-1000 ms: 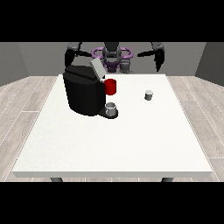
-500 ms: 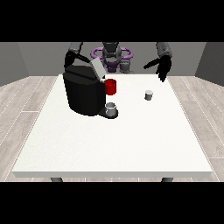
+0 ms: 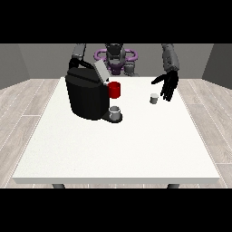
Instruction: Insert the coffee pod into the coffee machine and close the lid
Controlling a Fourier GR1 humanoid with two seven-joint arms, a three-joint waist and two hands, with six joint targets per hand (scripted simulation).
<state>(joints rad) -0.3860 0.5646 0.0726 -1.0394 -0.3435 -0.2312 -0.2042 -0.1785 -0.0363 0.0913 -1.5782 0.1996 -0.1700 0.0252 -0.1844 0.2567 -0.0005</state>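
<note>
the pod (image 3: 154,98), small and grey, stands upright on the white surface (image 3: 118,145), right of the machine (image 3: 88,95) and well apart from it. the hand at the view's right (image 3: 168,84) hangs just beside the pod with fingers straight and spread, pointing down, holding nothing. the black machine has its lid (image 3: 100,70) tilted up, a red part (image 3: 114,89) at its front and a cup (image 3: 115,111) on its tray. the hand at the view's left is hidden behind the machine.
</note>
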